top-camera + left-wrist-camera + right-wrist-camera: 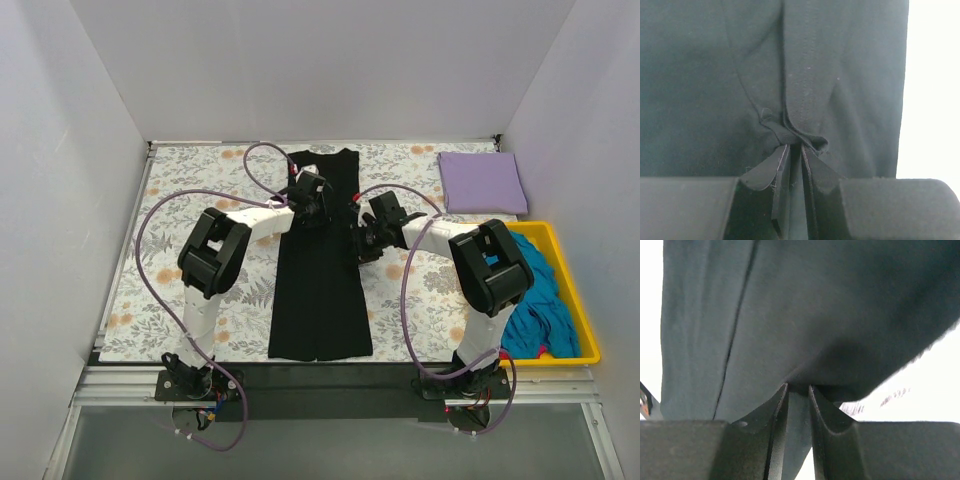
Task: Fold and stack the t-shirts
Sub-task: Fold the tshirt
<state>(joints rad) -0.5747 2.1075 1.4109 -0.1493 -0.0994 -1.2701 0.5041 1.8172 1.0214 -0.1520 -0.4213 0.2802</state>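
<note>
The black t-shirt lies as a long narrow strip down the middle of the table, sides folded in. My left gripper is shut on a pinch of the black cloth midway across the strip near the top. My right gripper is part open on the black cloth at the strip's right edge, a little nearer to me. A folded lavender t-shirt lies at the far right. Teal blue t-shirts with a bit of pink cloth are heaped in the yellow tray.
A grey-and-orange floral cloth covers the table. White walls close in the left, back and right. The yellow tray stands along the right edge, near the right arm's elbow.
</note>
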